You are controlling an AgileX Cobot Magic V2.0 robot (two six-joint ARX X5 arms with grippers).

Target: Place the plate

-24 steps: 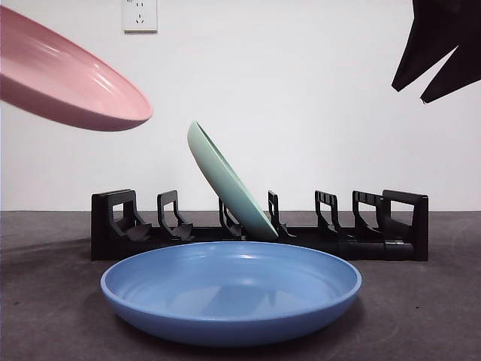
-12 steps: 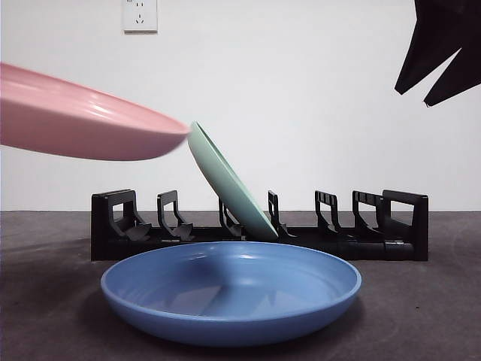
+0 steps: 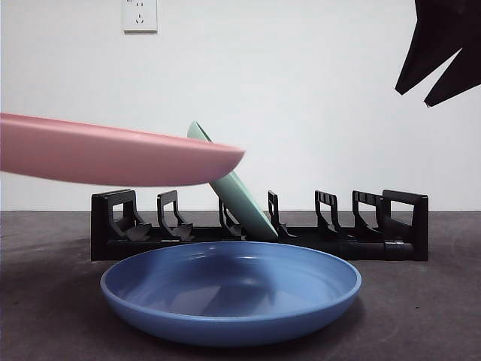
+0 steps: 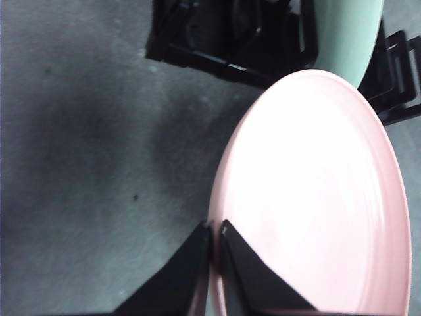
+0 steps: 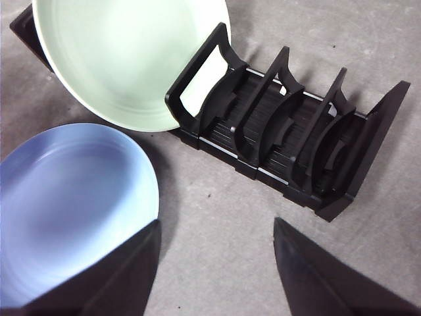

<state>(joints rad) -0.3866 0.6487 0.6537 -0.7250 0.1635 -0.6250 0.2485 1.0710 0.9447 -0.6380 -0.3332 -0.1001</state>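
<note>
The left gripper (image 4: 215,232), clamped on the pink plate (image 3: 113,159) by its rim, carries it nearly flat above the rack (image 3: 259,229), probably toward the blue plate (image 3: 240,195); the right gripper (image 5: 217,276) waits, jaws apart.

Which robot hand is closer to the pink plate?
Left. The left gripper is clamped on the pink plate at its rim. The right gripper hangs open and apart, above the blue plate and rack.
</note>
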